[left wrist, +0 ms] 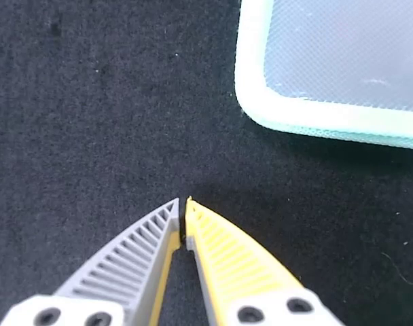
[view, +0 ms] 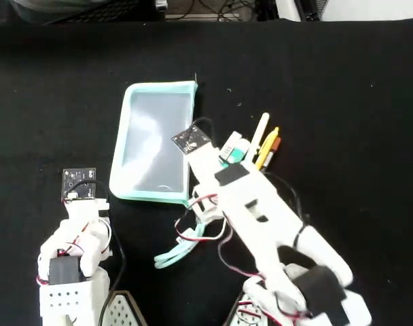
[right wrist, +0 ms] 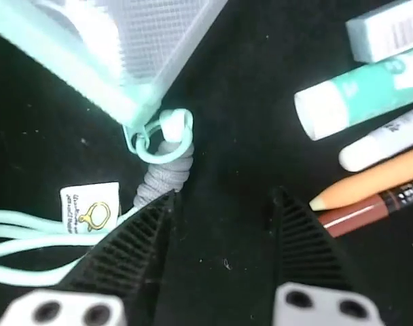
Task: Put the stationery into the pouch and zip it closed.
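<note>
A mint-edged mesh pouch [view: 154, 144] lies flat, stationery [view: 259, 136] clustered beside it.

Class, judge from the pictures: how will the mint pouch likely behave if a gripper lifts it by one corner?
The pouch looks like thin mesh fabric lying flat, so it would probably sag rather than stay stiff. It appears empty, so likely light and easy to drag. Its loose cord may trail and snag.
</note>
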Controlling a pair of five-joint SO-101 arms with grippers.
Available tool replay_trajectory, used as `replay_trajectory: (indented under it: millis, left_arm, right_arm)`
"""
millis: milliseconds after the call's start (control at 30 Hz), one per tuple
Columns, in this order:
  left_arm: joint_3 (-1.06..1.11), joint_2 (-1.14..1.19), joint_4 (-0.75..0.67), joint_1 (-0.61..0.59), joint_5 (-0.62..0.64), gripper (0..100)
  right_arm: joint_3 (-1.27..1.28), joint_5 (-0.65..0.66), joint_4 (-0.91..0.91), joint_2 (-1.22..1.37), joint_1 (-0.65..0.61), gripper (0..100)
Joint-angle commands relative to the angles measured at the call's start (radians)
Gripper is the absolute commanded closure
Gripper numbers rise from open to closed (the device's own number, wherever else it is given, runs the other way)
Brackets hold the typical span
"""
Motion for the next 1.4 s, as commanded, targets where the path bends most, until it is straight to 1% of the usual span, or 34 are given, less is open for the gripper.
replay_trajectory:
  millis: [0,200,467,733,900,967,1067,1233,1300,1367]
  left_arm:
    - [0.016,-0.008,0.015,0.004,0.003,97]
    - [0.016,-0.008,0.015,0.004,0.003,97]
    - [0.016,-0.008,0.015,0.004,0.003,97]
    - [0.016,-0.008,0.015,0.004,0.003,97]
    - [0.016,-0.008,0.015,0.004,0.003,97]
    - [0.016,-0.008,0.015,0.004,0.003,97]
    - [0.016,-0.008,0.015,0.004,0.003,97]
    - [0.016,-0.008,0.015,0.004,0.003,97]
    - [0.016,-0.008,0.015,0.004,0.003,97]
    - [0.016,-0.008,0.015,0.004,0.003,97]
  right_arm:
    - [-0.081,0.011,-0.012,0.047,-0.02,77.9]
    - [-0.096,0.017,-0.012,0.079,-0.118,77.9]
    - [-0.091,0.018,-0.014,0.088,-0.181,77.9]
    - [-0.064,0.018,-0.02,0.09,-0.157,78.3]
    - [-0.076,0.021,-0.026,0.125,-0.055,77.9]
    - [-0.09,0.055,-0.038,0.168,-0.037,77.9]
    - [-0.119,0.11,-0.041,0.24,-0.034,78.3]
    - [-0.165,0.112,-0.035,0.292,-0.035,78.3]
    - [-0.168,0.117,-0.038,0.285,-0.035,80.6]
    - [-0.17,0.118,-0.043,0.26,-0.037,87.7]
